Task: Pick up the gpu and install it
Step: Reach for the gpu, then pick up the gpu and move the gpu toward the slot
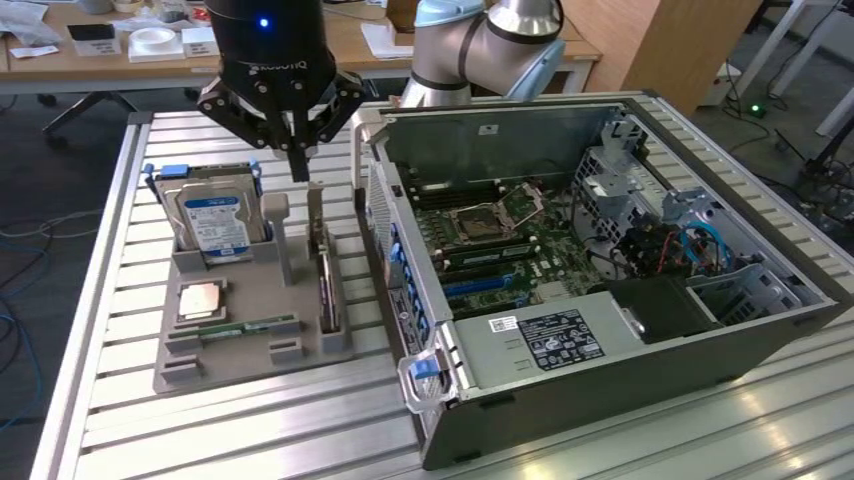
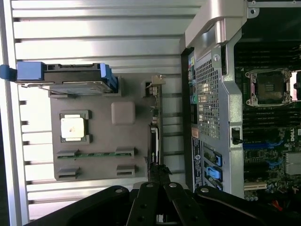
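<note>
The gpu (image 1: pixel 324 275) stands on its long edge in a slot of the grey holder tray (image 1: pixel 254 352), on the side nearest the open computer case (image 1: pixel 561 340). In the wrist view the gpu (image 2: pixel 155 134) is a thin dark strip beside the case wall. My gripper (image 1: pixel 302 172) hangs above the card, its black fingers drawn together and shut. In the wrist view the gripper (image 2: pixel 158 170) meets over the card's edge. It does not touch the card. The motherboard (image 1: pixel 507 240) lies exposed inside the case.
The tray also holds an upright silver hard drive (image 1: pixel 214 222), a processor chip (image 1: pixel 200 298) and a green memory stick (image 1: pixel 247 327). A grey post (image 1: pixel 276 215) stands beside the gpu. Everything rests on a slatted aluminium table (image 1: pixel 267 425). Cables and a drive cage fill the case's right side.
</note>
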`<state>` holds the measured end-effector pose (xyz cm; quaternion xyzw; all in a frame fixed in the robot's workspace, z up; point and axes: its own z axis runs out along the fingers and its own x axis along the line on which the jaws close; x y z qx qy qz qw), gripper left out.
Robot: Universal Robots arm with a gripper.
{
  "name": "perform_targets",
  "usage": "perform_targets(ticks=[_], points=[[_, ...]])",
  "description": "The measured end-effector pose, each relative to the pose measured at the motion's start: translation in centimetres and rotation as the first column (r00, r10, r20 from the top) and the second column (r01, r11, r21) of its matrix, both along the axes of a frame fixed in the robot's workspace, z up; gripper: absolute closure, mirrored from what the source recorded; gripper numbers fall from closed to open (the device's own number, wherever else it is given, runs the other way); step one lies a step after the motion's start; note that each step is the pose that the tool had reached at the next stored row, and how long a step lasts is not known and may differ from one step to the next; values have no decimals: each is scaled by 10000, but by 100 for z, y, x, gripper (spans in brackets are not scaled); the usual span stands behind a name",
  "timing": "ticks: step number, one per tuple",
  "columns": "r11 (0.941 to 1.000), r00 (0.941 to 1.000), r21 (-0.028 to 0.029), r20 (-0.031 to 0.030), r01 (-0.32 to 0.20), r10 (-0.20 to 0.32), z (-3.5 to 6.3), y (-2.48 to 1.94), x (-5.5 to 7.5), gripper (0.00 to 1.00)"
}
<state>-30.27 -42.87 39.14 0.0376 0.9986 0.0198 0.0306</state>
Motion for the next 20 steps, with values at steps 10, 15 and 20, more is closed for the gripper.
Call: perform_targets(ticks=[10, 15, 20], points=[[10000, 10000, -9, -19, 9, -9, -3, 0, 6, 89], [10000, 10000, -9, -19, 9, -9, -3, 0, 7, 89], [10000, 10000, -8, -19, 10, -10, -3, 0, 6, 89]])
